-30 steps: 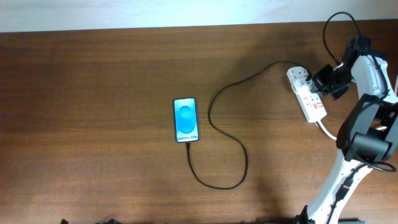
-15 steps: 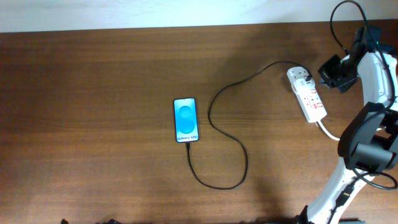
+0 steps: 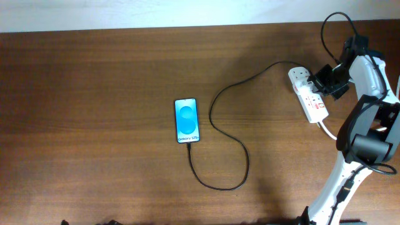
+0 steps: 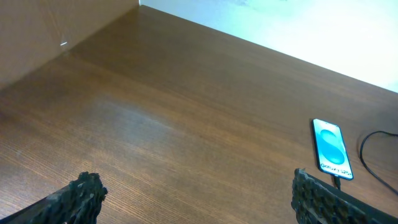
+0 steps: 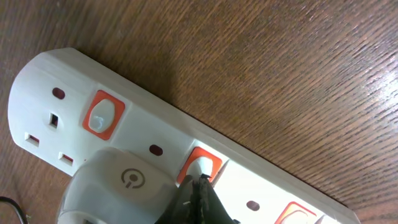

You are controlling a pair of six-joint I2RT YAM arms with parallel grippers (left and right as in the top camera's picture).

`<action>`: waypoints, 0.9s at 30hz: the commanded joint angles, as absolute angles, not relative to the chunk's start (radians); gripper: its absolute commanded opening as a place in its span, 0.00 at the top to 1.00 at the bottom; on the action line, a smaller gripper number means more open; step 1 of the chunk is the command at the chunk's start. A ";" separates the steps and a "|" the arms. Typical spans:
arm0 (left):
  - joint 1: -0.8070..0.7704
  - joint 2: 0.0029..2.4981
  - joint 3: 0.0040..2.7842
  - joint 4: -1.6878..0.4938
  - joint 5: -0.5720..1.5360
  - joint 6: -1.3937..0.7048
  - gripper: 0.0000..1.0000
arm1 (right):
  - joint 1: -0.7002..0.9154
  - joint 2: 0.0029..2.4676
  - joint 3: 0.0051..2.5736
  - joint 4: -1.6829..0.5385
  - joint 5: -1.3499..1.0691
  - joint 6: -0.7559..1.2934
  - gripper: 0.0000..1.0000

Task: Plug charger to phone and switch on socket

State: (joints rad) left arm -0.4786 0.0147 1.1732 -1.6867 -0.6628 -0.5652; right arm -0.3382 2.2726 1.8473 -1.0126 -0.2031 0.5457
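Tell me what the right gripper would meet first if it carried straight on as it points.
The second red switch on the socket. The right gripper has its closed tip aimed right at it and looks about to touch, though depth is unclear.

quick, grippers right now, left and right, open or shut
Left gripper: open, holding nothing.
Right gripper: looks closed, holding nothing, tip on a red switch of the socket.
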 commanded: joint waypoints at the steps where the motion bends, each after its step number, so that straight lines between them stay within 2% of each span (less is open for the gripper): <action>1: -0.482 0.007 1.169 -1.685 -0.677 -0.553 0.01 | -0.296 2.316 1.816 -1.000 -0.224 0.540 0.96; 8: -0.482 0.007 1.169 -1.685 -0.677 -0.553 0.01 | -0.281 2.316 1.739 -0.957 -0.225 0.559 0.96; 17: -0.482 0.007 1.169 -1.685 -0.677 -0.553 0.01 | -0.282 2.255 1.740 -1.053 -0.224 0.558 0.96; 21: -0.482 0.007 1.169 -1.685 -0.682 -0.553 0.01 | -0.282 2.080 1.740 -1.147 -0.119 0.558 0.96; 27: -0.482 0.007 1.158 -1.678 -0.677 -0.553 0.01 | -0.281 1.713 1.740 -1.247 -0.107 0.550 0.96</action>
State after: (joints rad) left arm -0.4786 0.0143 1.1648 -1.6836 -0.6628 -0.5652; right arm -0.2852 1.8465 1.7317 -1.2129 -0.1303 0.5499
